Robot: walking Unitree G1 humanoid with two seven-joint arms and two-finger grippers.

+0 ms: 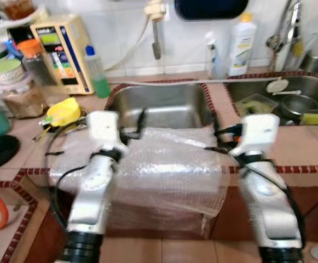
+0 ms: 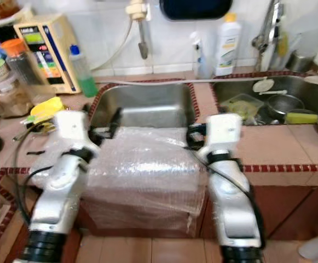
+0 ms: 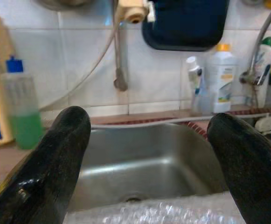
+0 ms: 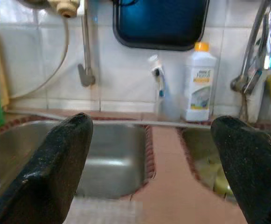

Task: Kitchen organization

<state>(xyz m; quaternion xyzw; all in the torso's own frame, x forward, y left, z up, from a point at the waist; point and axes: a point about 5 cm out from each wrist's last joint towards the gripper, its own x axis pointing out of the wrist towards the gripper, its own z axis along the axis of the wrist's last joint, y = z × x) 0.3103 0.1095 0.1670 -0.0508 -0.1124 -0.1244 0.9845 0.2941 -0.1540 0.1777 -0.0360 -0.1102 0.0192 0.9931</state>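
Note:
A sheet of clear bubble wrap [image 1: 159, 170] lies draped over the tiled counter's front edge, just before the empty left sink [image 1: 159, 104]. My two arms flank it. The left gripper [image 1: 132, 127] is over the sheet's far left corner, and the right gripper [image 1: 222, 139] is at its far right corner. In the left wrist view the left gripper [image 3: 149, 121] is open wide, with the bubble wrap [image 3: 163, 212] just below the fingers and the sink beyond. The right gripper [image 4: 151, 123] is also open, over the counter strip between the two sinks. Neither holds anything.
The right sink [image 1: 312, 87] holds a pot and dishes under a faucet [image 1: 287, 27]. A white bottle [image 1: 242, 44] stands at the back wall. On the left are a green soap bottle [image 1: 97, 74], a beige appliance [image 1: 63, 52], jars [image 1: 22, 93] and a yellow object [image 1: 64, 111].

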